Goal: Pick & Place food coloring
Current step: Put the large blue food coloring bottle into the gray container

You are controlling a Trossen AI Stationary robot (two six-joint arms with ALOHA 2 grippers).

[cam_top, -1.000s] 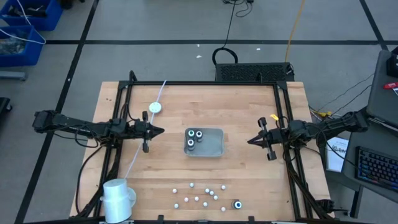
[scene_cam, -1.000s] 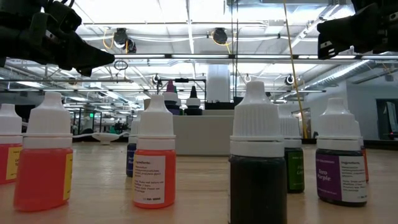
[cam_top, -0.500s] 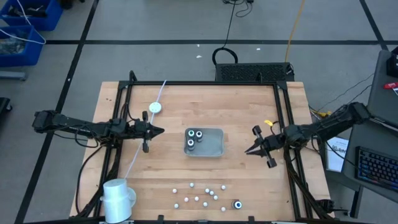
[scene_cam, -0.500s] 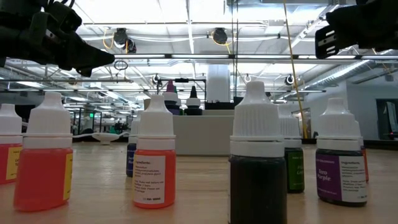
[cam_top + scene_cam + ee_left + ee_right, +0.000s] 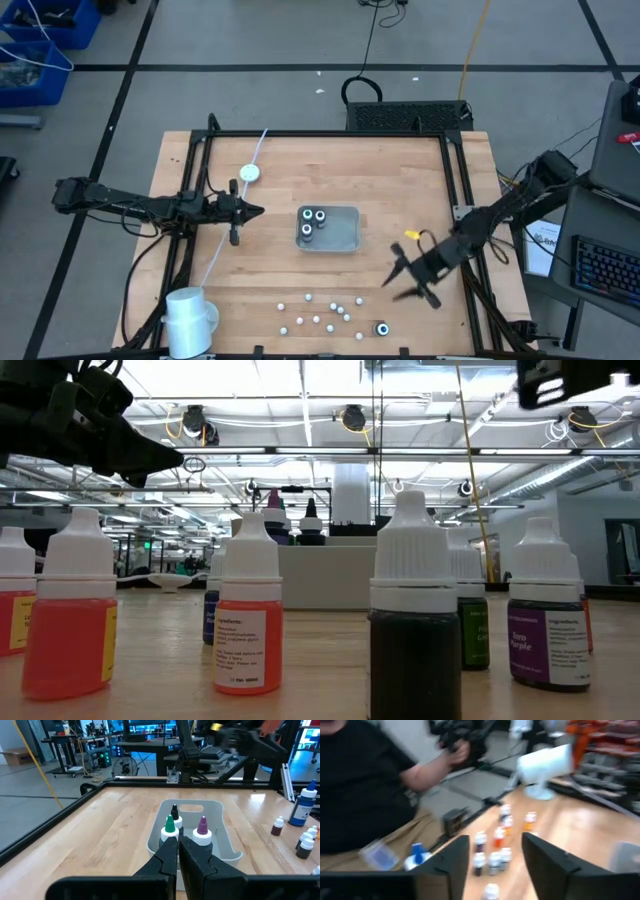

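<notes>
A grey tray point(image 5: 346, 236) sits mid-table with three food coloring bottles point(image 5: 313, 221) standing in it; the left wrist view shows their green, purple and black tips point(image 5: 170, 826). Several more bottles point(image 5: 325, 312) stand on their bases near the table's front edge, and a dark one point(image 5: 381, 328) stands at the right of that group. They fill the low view point(image 5: 414, 622). My left gripper point(image 5: 257, 211) point(image 5: 178, 854) hovers shut left of the tray and touches nothing. My right gripper point(image 5: 393, 284) point(image 5: 495, 870) hangs open above the table, right of the front group and facing it.
A white cup point(image 5: 190, 318) lies at the front left corner. A white disc on a cord point(image 5: 250, 172) sits at the back left. Black frame rails point(image 5: 455, 180) border the table. A person in a black shirt point(image 5: 360, 790) sits beyond the front edge.
My right gripper has swung from beside the tray's right side toward the table's near edge and leftward, toward the front group of bottles. It has turned to face them, and its fingers have opened. My left arm and the bottles have kept still.
</notes>
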